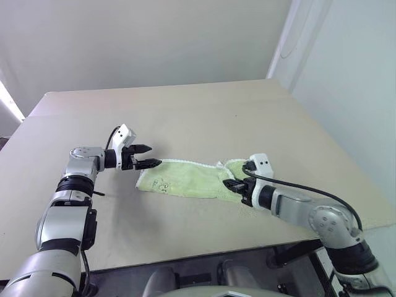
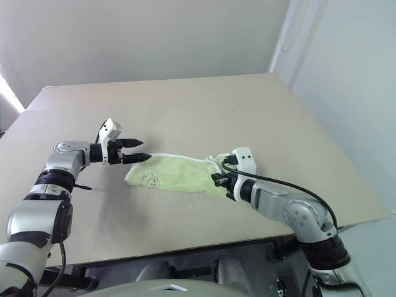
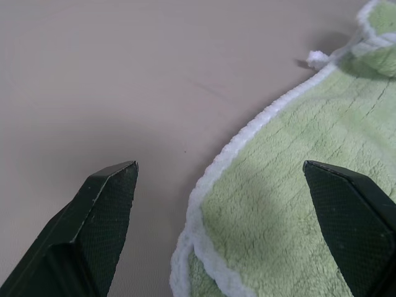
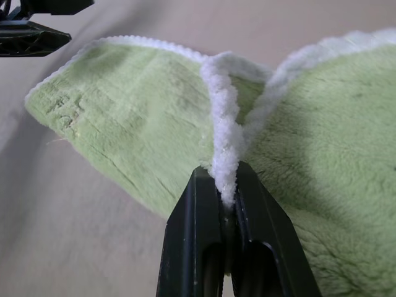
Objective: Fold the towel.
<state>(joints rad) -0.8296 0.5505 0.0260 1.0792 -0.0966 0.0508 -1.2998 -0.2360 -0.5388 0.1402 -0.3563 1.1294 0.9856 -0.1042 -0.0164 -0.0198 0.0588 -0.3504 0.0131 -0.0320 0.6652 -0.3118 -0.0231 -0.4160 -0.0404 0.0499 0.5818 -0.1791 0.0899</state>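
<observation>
Jaws of right gripper (image 4: pixel 227 189) pinched shut on white stitched edging of towel (image 1: pixel 185 179), right end lifted slightly off surface (image 1: pixel 185 111) and bunched. Jaws of left gripper (image 1: pixel 147 156) spread wide, holding nothing, poised at towel's far-left corner, one finger over the cloth, the other over bare surface.

Towel lying near the front edge of surface, centre to right of centre, stretched left to right as a long strip between the two grippers; left part flat, right part folded over on itself. Small white loop tag (image 3: pixel 317 59) at far edge.

Step in hand, by judgement: letting go of the pinched right end. To do well: open the jaws enough to free the edging, clear the drag of fluffy pile, back away smoothly. Left jaws best used pinning the left corner against sliding.
</observation>
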